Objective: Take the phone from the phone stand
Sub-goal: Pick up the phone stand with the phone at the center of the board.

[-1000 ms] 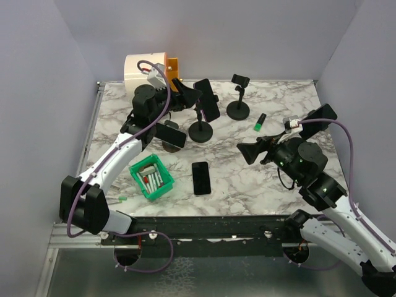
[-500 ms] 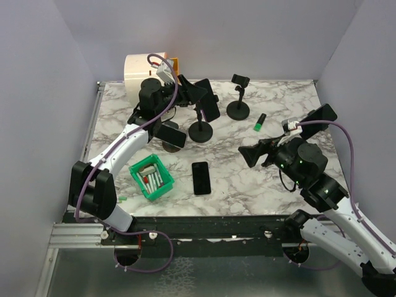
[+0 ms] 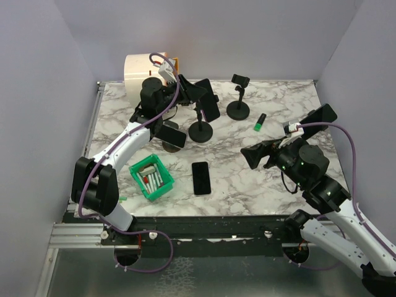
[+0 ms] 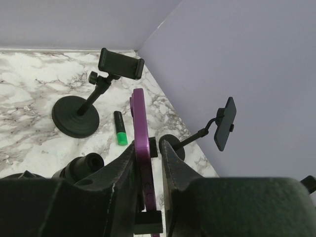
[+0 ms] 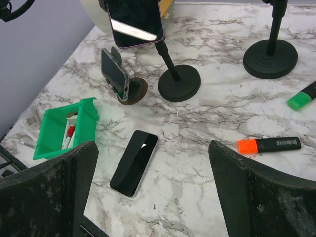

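Observation:
A purple-edged phone (image 3: 209, 102) is clamped in a black phone stand (image 3: 201, 131) at the back middle of the table. My left gripper (image 3: 197, 93) reaches it from the left. In the left wrist view the phone's purple edge (image 4: 140, 133) stands upright between my left gripper's (image 4: 148, 146) jaws. One finger lies against it; a thin gap shows at the other. The right wrist view shows the phone's dark screen (image 5: 134, 19) above the stand's base (image 5: 178, 83). My right gripper (image 3: 250, 151) hangs wide open and empty over the table's right half.
A second phone (image 3: 200, 177) lies flat near the front. Another phone (image 3: 173, 136) leans on a small round holder. An empty stand (image 3: 239, 93), a green highlighter (image 3: 260, 122), an orange highlighter (image 5: 269, 144), a green bin (image 3: 151, 178) and a white roll (image 3: 145, 68) are around.
My left gripper has moved right onto the phone in the stand, and its jaws have narrowed around it. The right arm has shifted slightly toward the near edge.

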{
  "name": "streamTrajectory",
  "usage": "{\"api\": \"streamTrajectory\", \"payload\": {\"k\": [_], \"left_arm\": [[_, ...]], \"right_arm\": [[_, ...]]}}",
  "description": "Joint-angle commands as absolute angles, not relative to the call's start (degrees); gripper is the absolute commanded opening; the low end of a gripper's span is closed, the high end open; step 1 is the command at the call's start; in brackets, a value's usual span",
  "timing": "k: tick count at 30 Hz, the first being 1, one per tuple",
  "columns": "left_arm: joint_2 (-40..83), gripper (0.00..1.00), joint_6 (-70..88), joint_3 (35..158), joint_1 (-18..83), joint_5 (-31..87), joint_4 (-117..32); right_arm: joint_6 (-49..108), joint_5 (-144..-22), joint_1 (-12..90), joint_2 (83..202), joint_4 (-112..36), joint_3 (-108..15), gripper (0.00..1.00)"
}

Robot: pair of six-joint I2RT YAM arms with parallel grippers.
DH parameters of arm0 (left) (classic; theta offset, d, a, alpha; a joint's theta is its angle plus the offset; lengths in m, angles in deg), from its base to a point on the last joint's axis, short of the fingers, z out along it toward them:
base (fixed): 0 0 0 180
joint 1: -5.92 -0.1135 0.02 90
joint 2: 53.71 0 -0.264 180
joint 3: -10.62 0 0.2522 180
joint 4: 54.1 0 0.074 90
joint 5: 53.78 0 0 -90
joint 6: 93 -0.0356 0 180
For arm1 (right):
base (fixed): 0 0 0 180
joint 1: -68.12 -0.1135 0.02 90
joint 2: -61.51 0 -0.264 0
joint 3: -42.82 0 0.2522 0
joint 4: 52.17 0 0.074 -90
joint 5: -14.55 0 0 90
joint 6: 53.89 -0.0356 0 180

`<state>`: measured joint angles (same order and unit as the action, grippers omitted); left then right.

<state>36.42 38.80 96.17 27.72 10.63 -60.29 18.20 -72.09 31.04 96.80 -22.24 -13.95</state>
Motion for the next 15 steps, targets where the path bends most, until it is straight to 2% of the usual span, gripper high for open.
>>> {"api": "streamTrajectory", "payload": {"k": [1, 5, 9, 15], "left_arm": [[36.49, 0.22, 40.62, 96.93, 27.45, 8.51, -63.81], [36.31, 0.13, 41.11, 97.15, 27.39, 7.68, -64.32], [35.64, 0.0, 41.24, 97.13, 27.45, 7.65, -64.57], [34.87, 0.0, 42.48, 97.76, 27.45, 7.93, -66.31]], "right_arm": [[19.44, -70.75, 30.76, 96.37, -21.12, -15.5, 1.0], [19.83, -70.13, 30.77, 96.19, -20.46, -16.19, 1.0], [20.02, -69.74, 30.77, 95.88, -19.56, -16.87, 1.0], [20.36, -68.74, 30.77, 95.08, -17.94, -17.77, 1.0]]}}
